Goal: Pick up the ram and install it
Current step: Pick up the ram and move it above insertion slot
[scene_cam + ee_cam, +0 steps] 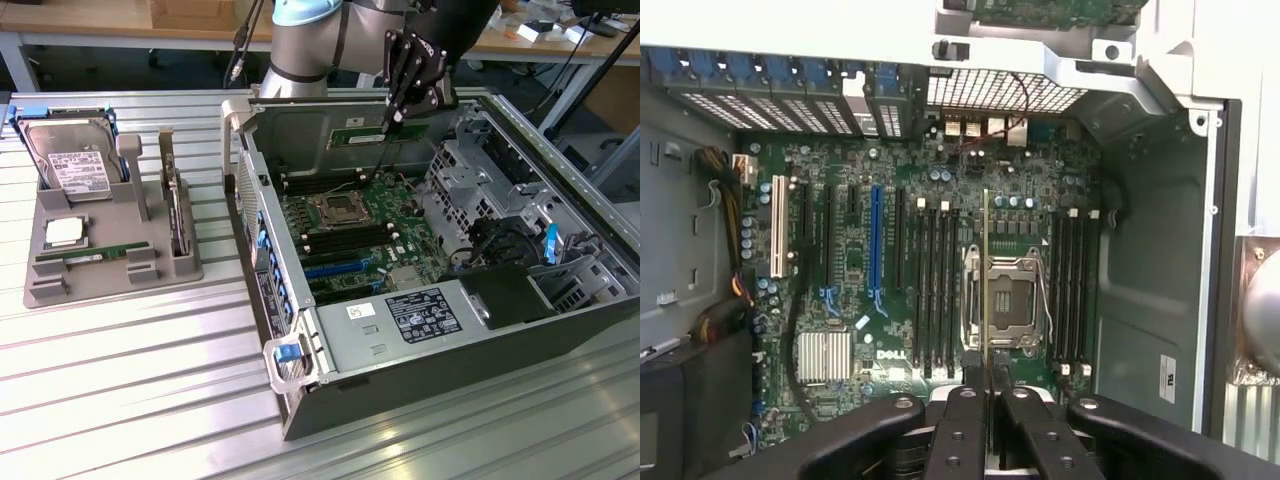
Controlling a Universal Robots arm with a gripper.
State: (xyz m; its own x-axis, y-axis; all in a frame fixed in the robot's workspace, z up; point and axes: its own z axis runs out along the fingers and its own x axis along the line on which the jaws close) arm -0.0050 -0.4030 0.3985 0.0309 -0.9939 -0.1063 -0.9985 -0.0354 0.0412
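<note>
Currently the jaws are clamped on the ram, holding it in the air inside the open computer case, near the case's far wall. It isn't seated in any slot.

Exterior view:
- The ram hangs level, with its green face showing. It sticks out from the jaws toward the exterior view's left.
- It sits above the motherboard and clear of it, on the far side of the CPU socket.
- The power supply is at the near end of the case, well apart from the ram.

Wrist view:
- The ram shows edge-on as a thin line coming out from between the two black fingers.
- That line runs across the edge of the CPU socket.
- One bank of black DIMM slots lies on one side of the socket and a second bank on the other.
- I can't tell which slot the ram lines up with.

On the bench, at the exterior view's left, is a grey parts tray, well apart from the case. It holds:
- a second ram stick lying flat near its front
- a square silver processor chip just behind that stick
- a hard drive with a white label, propped up at the tray's back
</note>
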